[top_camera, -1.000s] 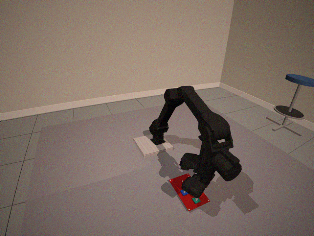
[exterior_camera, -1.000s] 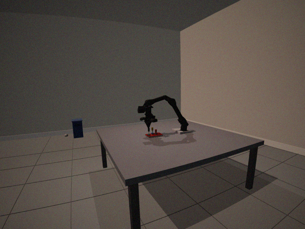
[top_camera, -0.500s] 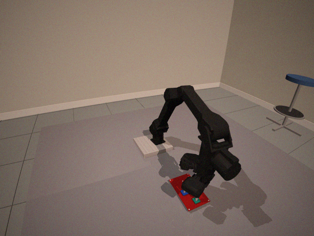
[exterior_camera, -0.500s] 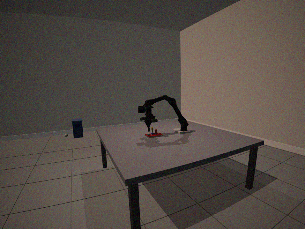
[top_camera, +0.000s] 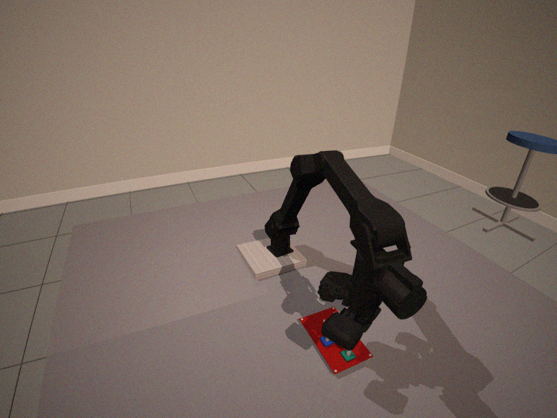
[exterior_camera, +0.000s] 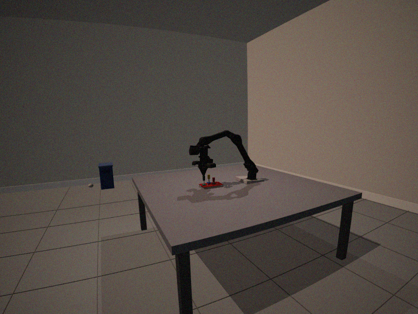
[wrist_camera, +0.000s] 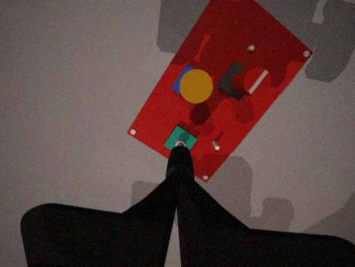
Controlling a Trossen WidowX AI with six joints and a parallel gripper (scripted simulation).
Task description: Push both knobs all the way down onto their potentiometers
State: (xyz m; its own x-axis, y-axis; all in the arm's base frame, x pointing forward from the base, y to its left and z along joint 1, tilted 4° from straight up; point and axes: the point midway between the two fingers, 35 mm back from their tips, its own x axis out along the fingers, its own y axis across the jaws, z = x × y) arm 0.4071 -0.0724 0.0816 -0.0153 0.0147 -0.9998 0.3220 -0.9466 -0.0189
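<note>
The jaws (exterior_camera: 203,179) are clenched, tips together and pointing down, right over the shaft of the green potentiometer (top_camera: 348,355) (wrist_camera: 174,135) at one end of the red circuit board (top_camera: 337,360) (exterior_camera: 216,185) (wrist_camera: 156,112). From here I can't quite tell whether the tips touch that shaft; no knob shows on it. Next to it on the board is the blue potentiometer (top_camera: 326,342) (wrist_camera: 178,83), with a yellow knob (exterior_camera: 208,176) (wrist_camera: 196,86) standing up high above it. Beside that, a red knob (exterior_camera: 213,178) (wrist_camera: 256,80) with a white stripe rises over the dark potentiometer (wrist_camera: 228,80). The board lies on the table (top_camera: 157,350) (exterior_camera: 216,216). The black arm (top_camera: 346,180) (exterior_camera: 225,132) arches back to a pale base plate (top_camera: 256,261) (exterior_camera: 240,177). A blue-topped stool (top_camera: 531,140) stands beyond, and a blue bin (exterior_camera: 106,177) farther off.
</note>
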